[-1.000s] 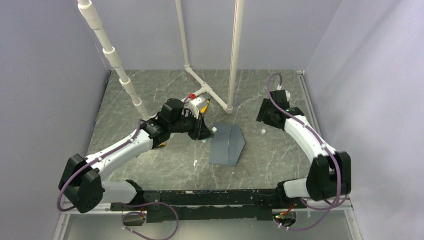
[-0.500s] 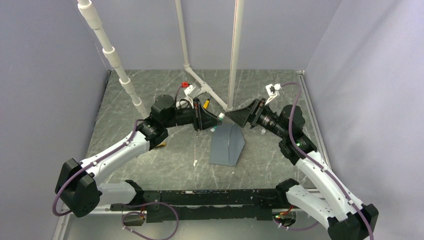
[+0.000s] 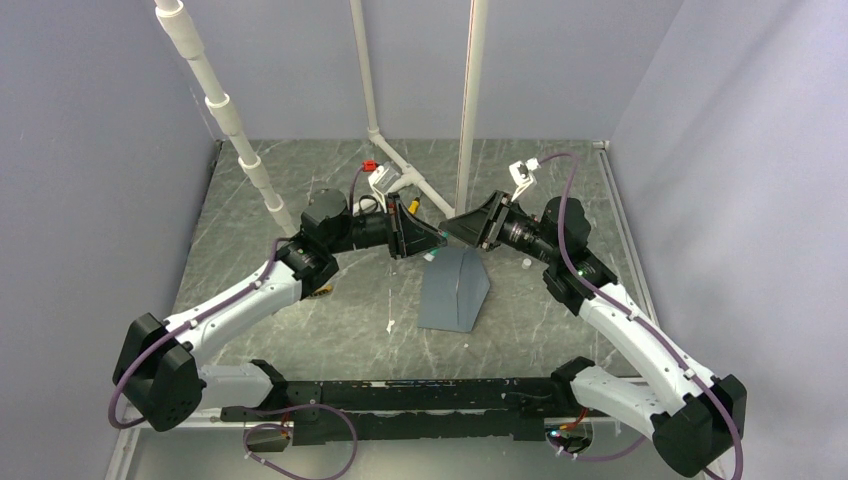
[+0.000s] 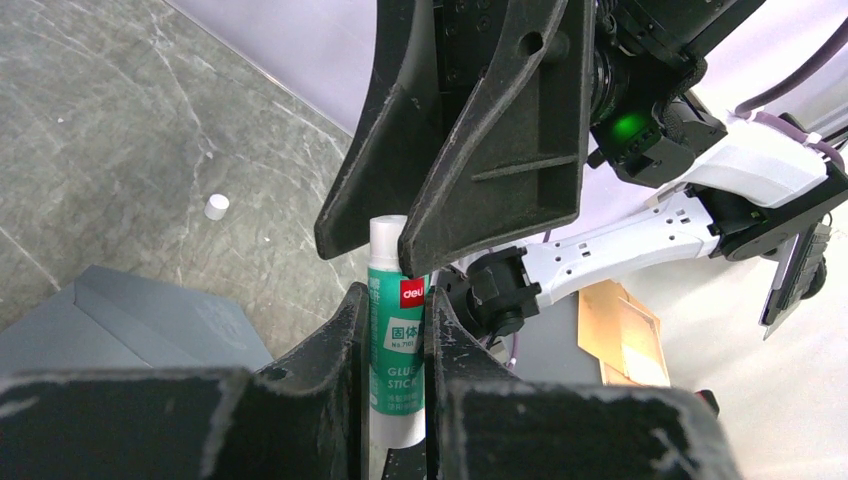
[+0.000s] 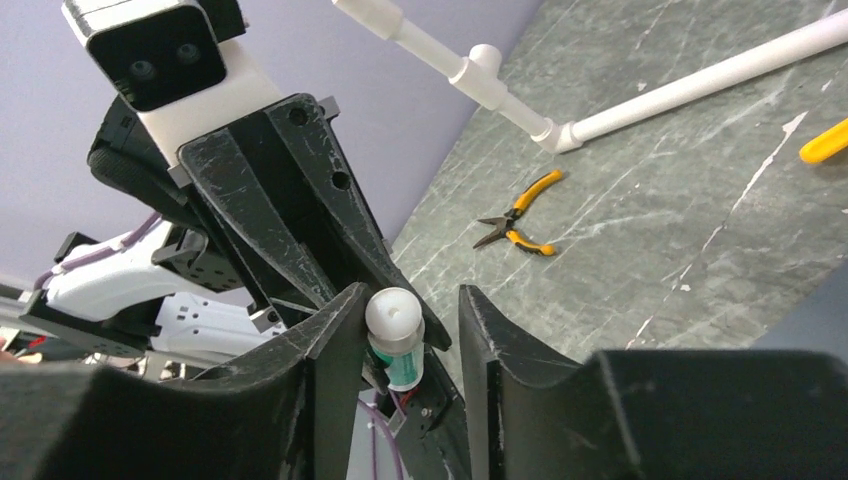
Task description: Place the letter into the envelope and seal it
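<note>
The blue-grey envelope lies on the table just in front of both grippers, flap part raised; its corner shows in the left wrist view. The letter is out of view. My left gripper is shut on a green-and-white glue stick and holds it above the envelope's far end. My right gripper faces it tip to tip. Its jaws straddle the stick's white end: one finger touches it, the other stands apart, so it is open.
A small white cap lies on the table right of the envelope, also seen as a cap in the left wrist view. Yellow-handled pliers lie near the white PVC pipe frame at the back. A white scrap sits front left.
My right arm swung in from the far right to meet the left gripper, and its jaws came around the glue stick's end. The left gripper turned the stick toward it.
</note>
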You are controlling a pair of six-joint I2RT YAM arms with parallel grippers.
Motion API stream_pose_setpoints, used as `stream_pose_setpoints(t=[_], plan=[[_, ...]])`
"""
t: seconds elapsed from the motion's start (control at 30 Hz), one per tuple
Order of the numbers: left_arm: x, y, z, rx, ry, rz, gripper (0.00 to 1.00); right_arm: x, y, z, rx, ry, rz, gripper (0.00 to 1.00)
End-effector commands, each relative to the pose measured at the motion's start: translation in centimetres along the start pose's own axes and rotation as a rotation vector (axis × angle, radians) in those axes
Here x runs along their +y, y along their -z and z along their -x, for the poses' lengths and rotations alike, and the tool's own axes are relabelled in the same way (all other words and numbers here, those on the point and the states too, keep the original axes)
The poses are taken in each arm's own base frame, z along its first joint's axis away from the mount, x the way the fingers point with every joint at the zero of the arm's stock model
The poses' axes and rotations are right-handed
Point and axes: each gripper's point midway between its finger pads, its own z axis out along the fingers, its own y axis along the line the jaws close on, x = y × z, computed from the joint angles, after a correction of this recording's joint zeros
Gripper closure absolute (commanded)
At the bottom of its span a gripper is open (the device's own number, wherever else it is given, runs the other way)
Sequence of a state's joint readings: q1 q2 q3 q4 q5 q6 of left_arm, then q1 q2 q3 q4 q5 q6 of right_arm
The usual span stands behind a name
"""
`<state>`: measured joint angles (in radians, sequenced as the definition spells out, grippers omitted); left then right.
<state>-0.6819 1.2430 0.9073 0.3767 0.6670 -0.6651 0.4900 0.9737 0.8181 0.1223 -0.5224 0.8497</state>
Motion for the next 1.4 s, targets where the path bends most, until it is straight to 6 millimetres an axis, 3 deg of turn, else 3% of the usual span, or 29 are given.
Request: stream_pose_setpoints(t=[0.0,0.13,0.27,0.37,0.57,0.67,0.73,0.8,0.83,0.93,1.03,1.17,1.3,1.37], plan=[[-1.0,-0.1,1.1,-0.031,-0.020,-0.037,0.97,3.2,0.1,1.5,-0.020,0.060,0.104,0.62],[-0.8,-0.3,1.1,-0.017,-0.007,-0.029,0.96,3.4,0.0,1.1,0.022,0.082,0.113,0.84],[-0.5,-0.1,0.3,0.044,0.016,0.003,0.81,3.6,0.1,1.0,0.059,0.163,0.108,0.97],[-0.5,0.1,-0.2,0.099,0.014,0.017,0.73,3.6,0.3,0.7,0.101,0.230,0.112,0.99],[-1.1,-0.1,-1.0,0.169,0.021,-0.036,0.67,4.8,0.5,-0.7,0.190,0.223,0.200,0.99],[-1.2,-0.3,-1.1,0.178,0.026,-0.052,0.69,4.8,0.4,-0.8,0.202,0.209,0.206,0.99],[-1.3,-0.4,-1.1,0.178,0.020,-0.067,0.80,4.8,0.4,-0.8,0.202,0.205,0.206,0.98],[-1.2,-0.5,-0.9,0.171,0.009,-0.071,0.95,4.6,0.3,-0.5,0.181,0.193,0.181,0.89],[-1.1,-0.5,-0.8,0.165,0.000,-0.063,0.97,4.5,0.4,0.0,0.156,0.193,0.162,0.79],[-0.5,-0.4,-0.2,0.130,-0.032,-0.017,0.98,4.2,0.8,1.6,0.042,0.189,0.093,0.37],[0.1,-0.1,0.9,0.058,-0.061,0.049,0.98,4.4,1.9,3.2,-0.089,0.219,0.073,0.19],[1.2,0.5,4.3,-0.119,-0.064,0.178,0.98,5.6,2.5,2.6,-0.118,0.280,0.166,0.14],[0.1,1.6,7.8,-0.321,-0.029,0.184,0.97,4.5,1.9,1.6,-0.110,0.305,0.137,0.14],[-0.2,1.9,8.7,-0.370,-0.001,0.184,0.97,4.4,1.4,1.3,-0.096,0.315,0.125,0.19]])
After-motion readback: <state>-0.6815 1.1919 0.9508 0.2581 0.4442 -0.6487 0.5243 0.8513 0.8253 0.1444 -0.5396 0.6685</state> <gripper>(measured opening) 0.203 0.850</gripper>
